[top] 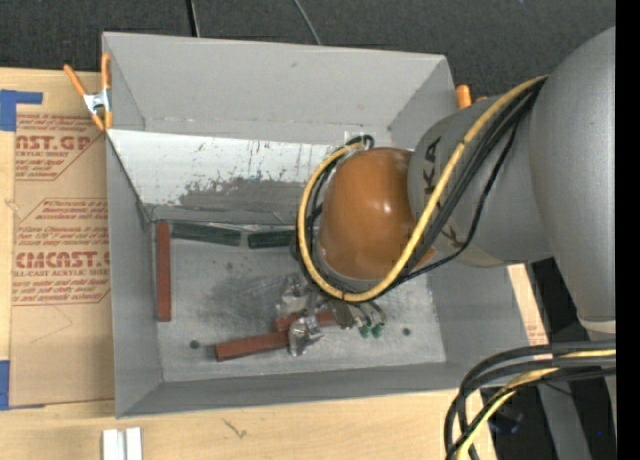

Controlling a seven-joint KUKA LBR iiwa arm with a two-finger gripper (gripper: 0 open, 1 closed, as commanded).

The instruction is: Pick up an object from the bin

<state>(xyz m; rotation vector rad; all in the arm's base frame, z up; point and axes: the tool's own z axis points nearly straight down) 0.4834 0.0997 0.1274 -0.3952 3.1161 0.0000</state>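
Camera view looks down into the grey metal bin (270,78), and the arm comes in from the right of the frame with its wrist turned toward the floor. The rounded orange cover (365,210) and the yellow-and-black cables (312,198) looped around it sit above the tool and hide most of it.

The gripper (303,328) is low in the bin, in the lower middle of the frame. It is at the right end of a red-brown stick (250,347) that lies flat on the floor, close to the near wall. This stick is, in my judgement, the thing of the task, because nothing else lies so near to the tool. Whether the pincer is spread or pressed together I cannot tell (the metal parts there are small and mixed with the end of the stick), so I also cannot say that the stick is held.

The approach from above makes sense for a thin thing lying flat: I think its narrow width is the easy side to pinch.

A second red stick (162,273) lies along the left wall. Two dark green sticks (205,233) (270,240) lie end to end along the far wall, well apart from the tool. A small green piece (372,329) rests just to the right of the gripper, which could get in the way.
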